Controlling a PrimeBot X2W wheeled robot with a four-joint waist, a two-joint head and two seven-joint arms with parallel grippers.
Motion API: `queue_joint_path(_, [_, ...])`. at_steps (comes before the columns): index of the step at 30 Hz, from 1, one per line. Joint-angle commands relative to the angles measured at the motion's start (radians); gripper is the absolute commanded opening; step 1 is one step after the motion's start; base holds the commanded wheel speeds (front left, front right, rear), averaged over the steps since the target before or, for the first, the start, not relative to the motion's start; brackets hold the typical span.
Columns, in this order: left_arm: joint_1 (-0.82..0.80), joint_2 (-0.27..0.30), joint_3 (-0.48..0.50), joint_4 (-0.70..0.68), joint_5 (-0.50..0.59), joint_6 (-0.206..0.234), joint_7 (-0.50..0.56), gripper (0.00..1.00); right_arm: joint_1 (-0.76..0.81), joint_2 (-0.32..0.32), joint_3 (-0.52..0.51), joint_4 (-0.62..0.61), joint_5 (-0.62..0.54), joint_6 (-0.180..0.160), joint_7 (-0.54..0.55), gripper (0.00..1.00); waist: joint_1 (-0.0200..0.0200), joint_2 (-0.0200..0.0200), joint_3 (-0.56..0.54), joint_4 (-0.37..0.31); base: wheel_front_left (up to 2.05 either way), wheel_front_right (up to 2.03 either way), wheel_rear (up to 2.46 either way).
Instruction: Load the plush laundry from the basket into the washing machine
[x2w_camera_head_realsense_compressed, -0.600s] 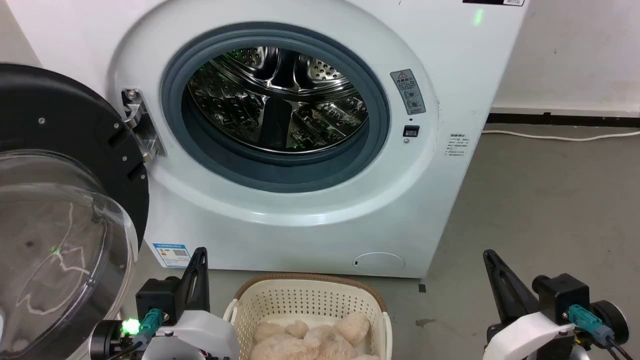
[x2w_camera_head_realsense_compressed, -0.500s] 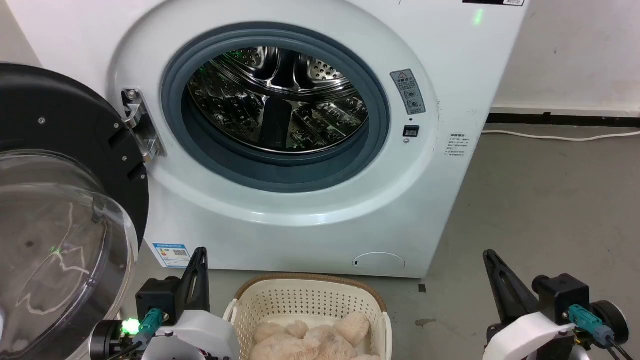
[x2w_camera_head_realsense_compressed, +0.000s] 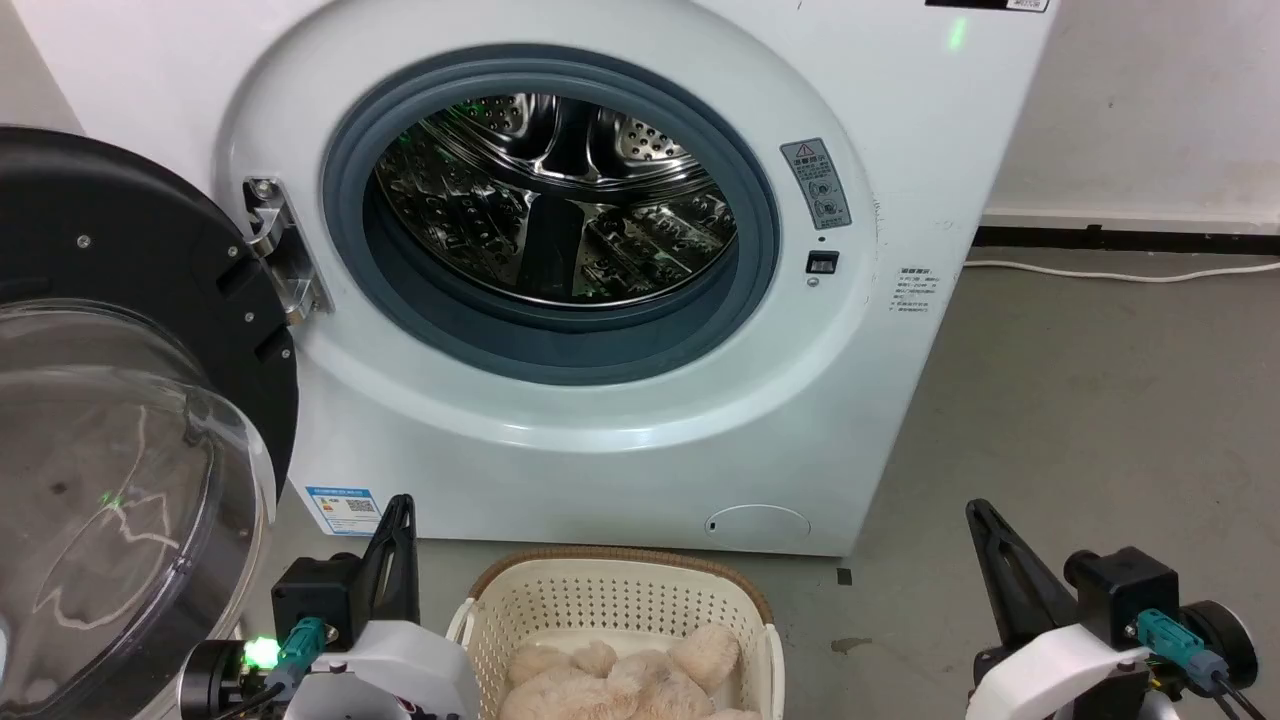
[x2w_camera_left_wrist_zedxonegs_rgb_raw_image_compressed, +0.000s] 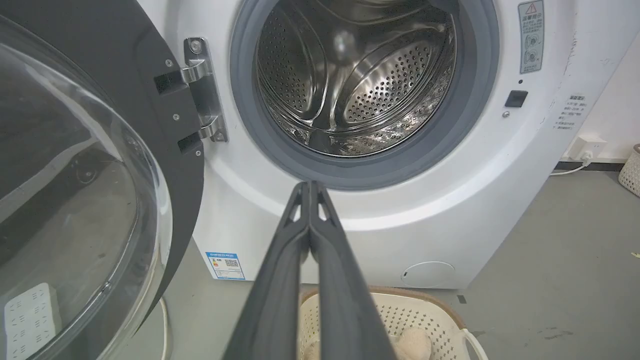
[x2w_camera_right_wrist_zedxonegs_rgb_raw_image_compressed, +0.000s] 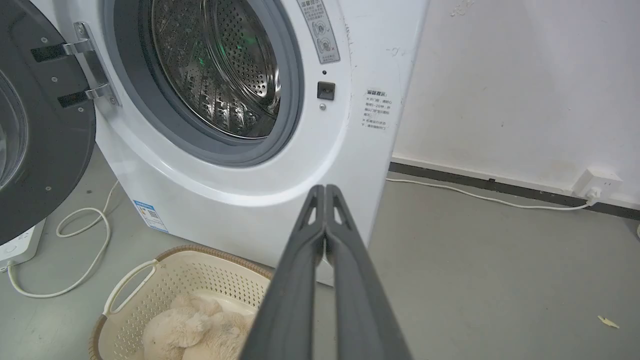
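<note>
I have the washing machine (x2w_camera_head_realsense_compressed: 620, 470) straight ahead, its door (x2w_camera_head_realsense_compressed: 110, 480) swung wide open on the left with the clear dome bulging toward me. The shiny drum (x2w_camera_head_realsense_compressed: 555, 200) is in plain sight behind the grey rubber ring (x2w_camera_head_realsense_compressed: 560, 345). The basket (x2w_camera_head_realsense_compressed: 620, 590) sits on the grey floor (x2w_camera_head_realsense_compressed: 1080, 400) just in front of the machine, below the opening and between my two arms. The plush toy (x2w_camera_head_realsense_compressed: 620, 680) lies inside it as a cream heap of rounded limbs (the head camera cuts off its near part). My left gripper (x2w_camera_left_wrist_zedxonegs_rgb_raw_image_compressed: 310, 185) is just beside the basket's left end, its two dark fingers pressed together at the tips and clenched on nothing. My right gripper (x2w_camera_right_wrist_zedxonegs_rgb_raw_image_compressed: 325, 187) hangs well to the right of the basket over the floor, also closed tight with nothing held. Neither one touches the toy or the basket. In both wrist views the fingers point at the machine's white front below the ring. A white cable (x2w_camera_right_wrist_zedxonegs_rgb_raw_image_compressed: 480, 196) runs along the foot of the wall to a socket (x2w_camera_right_wrist_zedxonegs_rgb_raw_image_compressed: 597, 180), to the right of the machine.
</note>
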Motion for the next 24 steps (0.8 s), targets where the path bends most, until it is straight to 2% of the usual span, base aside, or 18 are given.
queue_joint_path(1, [0.0,0.0,0.002,-0.005,0.003,-0.006,0.0,0.0,-0.012,-0.003,-0.002,-0.005,-0.007,0.001,0.0,0.0,0.0,0.0,0.0,0.0,0.0,0.0,0.0])
queue_joint_path(17, [0.0,0.0,0.002,-0.005,0.003,-0.006,0.0,0.0,-0.012,-0.003,-0.002,-0.005,-0.007,0.001,0.0,0.0,0.0,0.0,0.0,0.0,0.0,0.0,0.0])
queue_joint_path(18, [0.0,0.0,0.0,0.0,0.0,0.0,0.0,1.0,0.0,0.0,0.0,0.0,0.0,0.0,0.0,1.0,0.0,0.0,0.0,0.0,0.0,0.0,0.0])
queue_joint_path(24, [0.0,0.0,-0.006,0.0,-0.002,0.0,-0.005,1.0,0.002,0.0,-0.003,-0.003,0.007,0.0,-0.005,1.0,0.0,0.0,0.001,-0.001,0.0,0.0,0.0])
